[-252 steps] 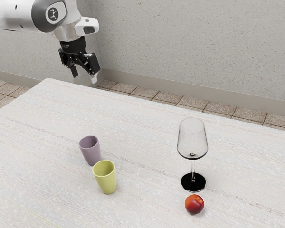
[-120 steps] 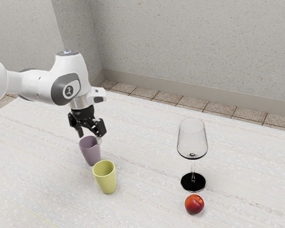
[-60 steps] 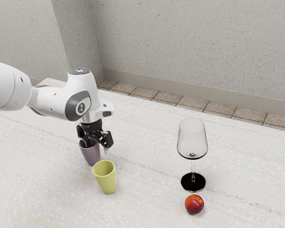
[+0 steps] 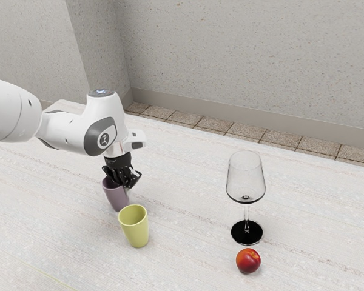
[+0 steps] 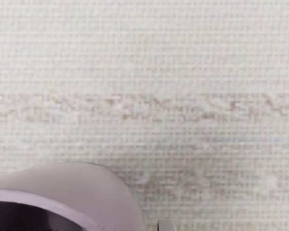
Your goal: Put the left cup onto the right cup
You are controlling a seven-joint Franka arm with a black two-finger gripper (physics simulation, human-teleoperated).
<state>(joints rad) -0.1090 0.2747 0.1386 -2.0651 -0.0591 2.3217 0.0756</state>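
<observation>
A purple cup (image 4: 115, 197) stands upright on the pale table (image 4: 309, 206). Just in front of it, toward the exterior view's right, stands a yellow-green cup (image 4: 134, 225), close by but apart. My gripper (image 4: 122, 180) is down at the purple cup's rim on the side toward the exterior view's right. Its fingers are drawn together on the cup's wall, one inside and one outside. In the wrist view the purple cup (image 5: 62, 192) curves large and blurred right under my hand, with table grain beyond it.
A tall wine glass (image 4: 246, 194) with a dark foot stands on the exterior view's right side of the table. A peach (image 4: 248, 260) lies just in front of it. A tiled floor strip and grey walls lie behind the table.
My arm came down from high above the table's back to the purple cup. In the last half second the fingers, spread over the rim, closed on the cup's wall.
</observation>
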